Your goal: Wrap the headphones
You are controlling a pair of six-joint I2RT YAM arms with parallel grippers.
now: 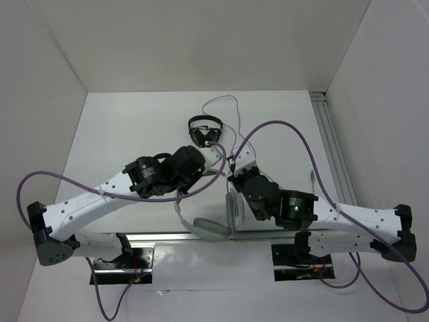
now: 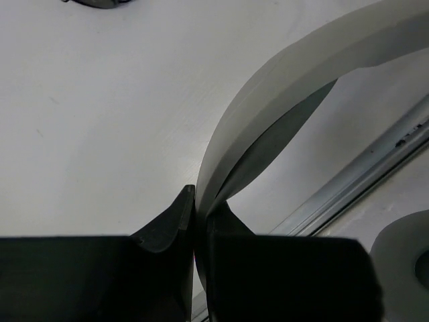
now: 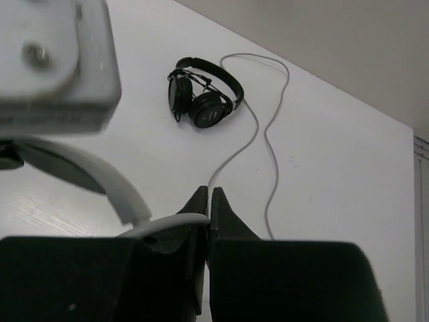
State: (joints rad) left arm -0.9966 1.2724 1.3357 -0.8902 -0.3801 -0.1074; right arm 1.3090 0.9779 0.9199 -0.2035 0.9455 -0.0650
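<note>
The grey-white headphones hang above the table's front edge, with one padded cup (image 1: 211, 229) beside the arms. My left gripper (image 2: 200, 194) is shut on their wide headband (image 2: 281, 80), which arches up and to the right from the fingers. A cup (image 2: 402, 255) shows at the lower right of the left wrist view. My right gripper (image 3: 210, 191) is shut on the thin grey cable (image 3: 258, 127), which runs away from the fingertips, loops near the back and comes down again. The headband (image 3: 100, 176) curves at the left of that view.
Smaller black headphones (image 1: 204, 131) lie just beyond the grippers, also in the right wrist view (image 3: 201, 100). A metal rail (image 1: 174, 236) runs along the near edge and another (image 1: 332, 147) along the right side. White walls enclose the table.
</note>
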